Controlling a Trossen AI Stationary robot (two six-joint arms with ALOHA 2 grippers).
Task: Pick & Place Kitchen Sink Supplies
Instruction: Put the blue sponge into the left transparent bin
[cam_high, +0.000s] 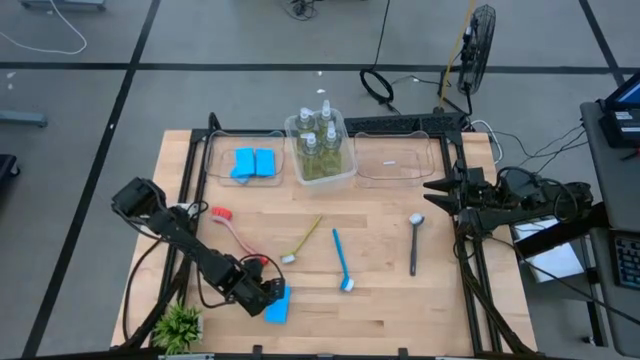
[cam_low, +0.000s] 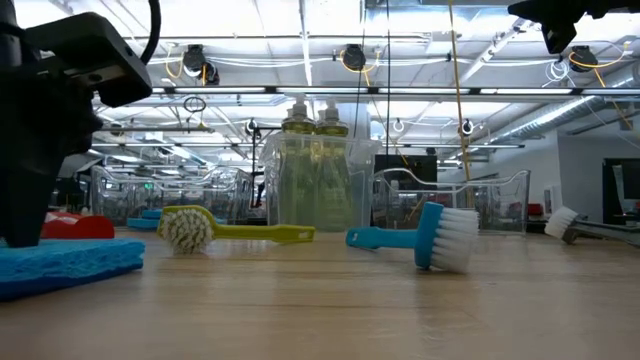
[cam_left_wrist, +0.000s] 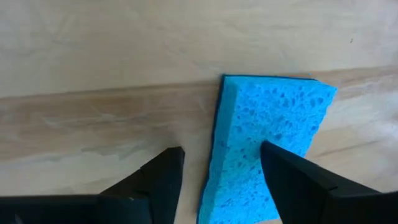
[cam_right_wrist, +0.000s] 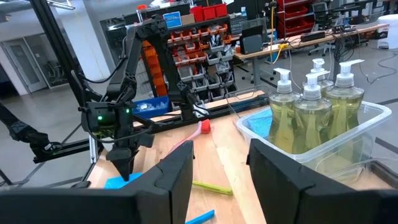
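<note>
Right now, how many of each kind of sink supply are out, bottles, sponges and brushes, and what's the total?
Pump bottles: 4, in the middle bin.
Sponges: 3, two in the left bin, one on the table at the left gripper.
Brushes: 4, red, yellow-green, blue, dark grey.
Total: 11.

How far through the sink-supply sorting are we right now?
Partway, by the look of it: four pump bottles stand in the middle bin, and sponges lie in the left bin.

In hand: the left gripper, open, straddles a blue sponge lying on the table near the plant.

Left: the red, yellow-green, blue and dark grey brushes lie loose on the table; the right bin holds none. The right gripper waits at the table's edge.
</note>
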